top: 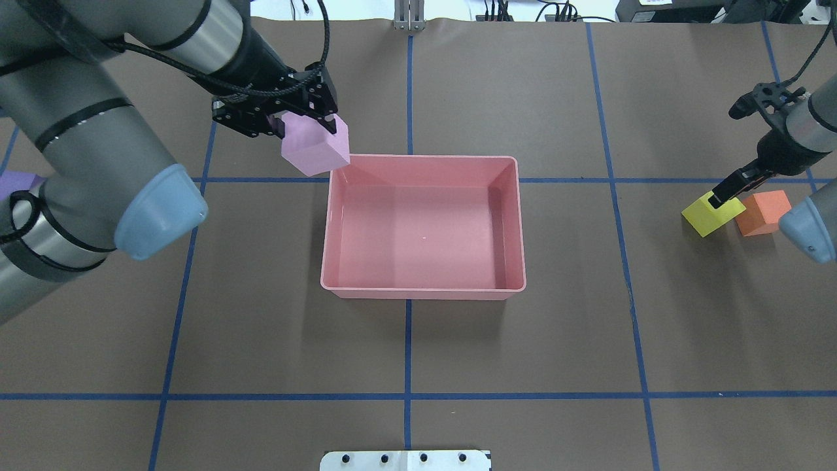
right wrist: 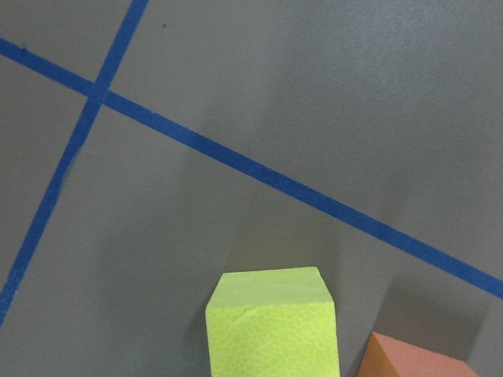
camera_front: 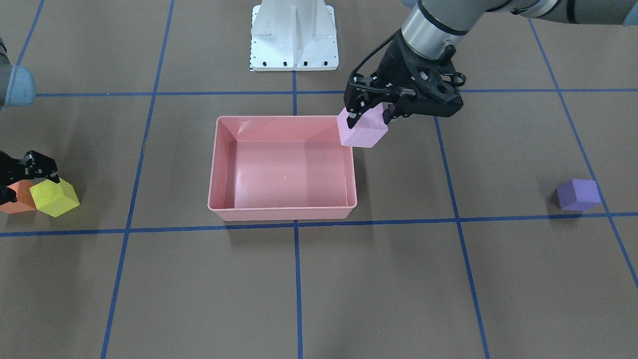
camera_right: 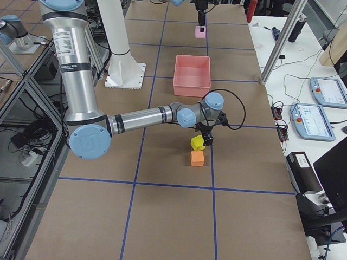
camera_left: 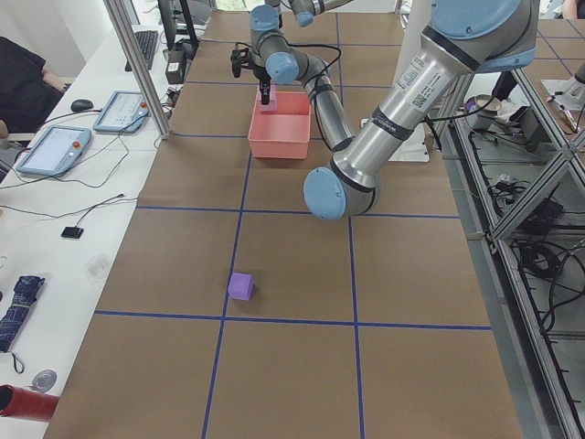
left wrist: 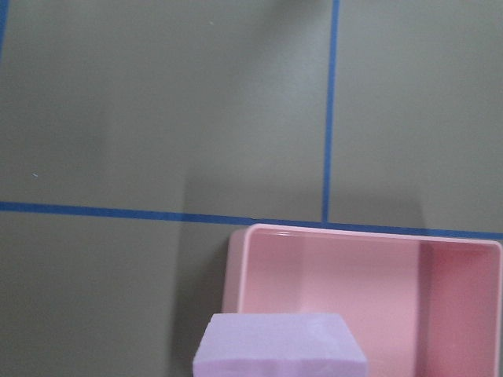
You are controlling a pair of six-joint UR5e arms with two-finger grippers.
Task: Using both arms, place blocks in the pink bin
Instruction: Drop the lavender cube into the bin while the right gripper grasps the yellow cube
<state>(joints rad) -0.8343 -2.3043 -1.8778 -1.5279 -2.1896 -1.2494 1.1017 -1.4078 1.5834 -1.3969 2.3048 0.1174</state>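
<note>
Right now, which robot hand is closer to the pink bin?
Left. The left gripper holds the pink block by the bin corner; the right gripper is far off at the yellow block.

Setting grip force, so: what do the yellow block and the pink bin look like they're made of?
Yellow block: probably foam, matte; its face shows a fine pebbled texture and no shine. Pink bin: likely moulded plastic, smooth and slightly glossy; its floor shows soft light reflections.

Glossy smooth plastic pink bin (top: 425, 292); matte, finely pebbled yellow block (right wrist: 271, 330).
</note>
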